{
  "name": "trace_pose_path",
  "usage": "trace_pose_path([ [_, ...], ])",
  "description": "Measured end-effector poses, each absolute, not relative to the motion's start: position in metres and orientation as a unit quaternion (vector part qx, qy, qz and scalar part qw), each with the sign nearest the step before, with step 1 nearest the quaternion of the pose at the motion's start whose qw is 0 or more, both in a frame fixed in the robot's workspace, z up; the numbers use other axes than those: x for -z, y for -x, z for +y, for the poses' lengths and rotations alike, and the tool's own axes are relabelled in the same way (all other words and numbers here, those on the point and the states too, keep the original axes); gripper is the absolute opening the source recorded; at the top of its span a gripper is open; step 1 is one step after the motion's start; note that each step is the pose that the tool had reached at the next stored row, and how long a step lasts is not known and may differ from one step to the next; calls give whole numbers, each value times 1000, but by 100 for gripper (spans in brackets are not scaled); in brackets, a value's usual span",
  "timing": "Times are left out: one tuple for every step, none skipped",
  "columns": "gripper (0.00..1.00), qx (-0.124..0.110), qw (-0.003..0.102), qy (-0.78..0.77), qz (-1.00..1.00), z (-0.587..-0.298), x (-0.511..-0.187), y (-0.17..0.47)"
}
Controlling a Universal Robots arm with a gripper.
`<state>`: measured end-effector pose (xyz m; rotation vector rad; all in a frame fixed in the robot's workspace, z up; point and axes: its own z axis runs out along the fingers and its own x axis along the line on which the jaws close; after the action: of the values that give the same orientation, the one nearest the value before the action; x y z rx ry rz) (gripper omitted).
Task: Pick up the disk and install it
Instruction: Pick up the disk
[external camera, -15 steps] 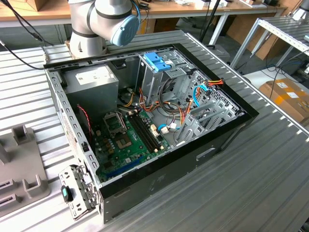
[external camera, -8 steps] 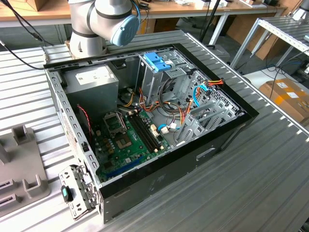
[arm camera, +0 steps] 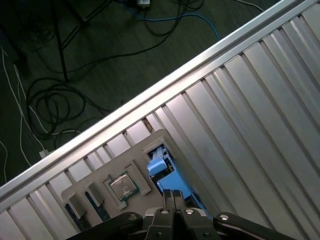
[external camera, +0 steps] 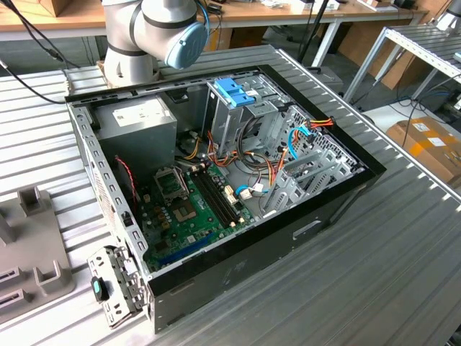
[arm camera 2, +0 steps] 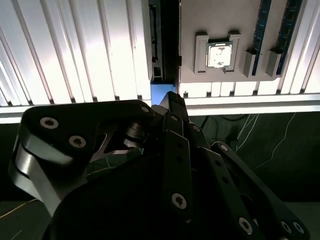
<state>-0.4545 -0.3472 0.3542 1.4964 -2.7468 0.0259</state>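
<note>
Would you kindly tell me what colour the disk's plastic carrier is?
Light blue; the carrier shows best in the first wrist view.

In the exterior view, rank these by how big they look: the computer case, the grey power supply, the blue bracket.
1. Computer case
2. Power supply
3. Blue bracket, clearly the smallest

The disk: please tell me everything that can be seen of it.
In the first wrist view the disk shows mainly its light-blue plastic carrier, seen edge-on. It stands on edge in a slot of the grey holder, beside a square chip, on the ribbed metal table. The gripper is right at its blue end; contact cannot be judged. Its label is hidden.
</note>
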Motion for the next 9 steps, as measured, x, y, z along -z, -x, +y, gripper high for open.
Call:
trace_pose_path([
  [11,-8,7,-486,-874,-347,-354,454],
  [11,-8,7,-490,-872,-347,-354,454],
  [11,-8,7,-493,-870,-347,-354,454],
  [11,-8,7,-493,-870,-347,-354,454],
  [11,-8,7,-493,-870,-347,-354,454],
  [11,-8,7,-494,-870,-347,-354,454],
  [11,-8,7,-494,-870,-347,-354,454],
  [11,-8,7,-494,-869,-347,-354,454],
  [11,-8,7,-499,-866,-347,-354,454],
])
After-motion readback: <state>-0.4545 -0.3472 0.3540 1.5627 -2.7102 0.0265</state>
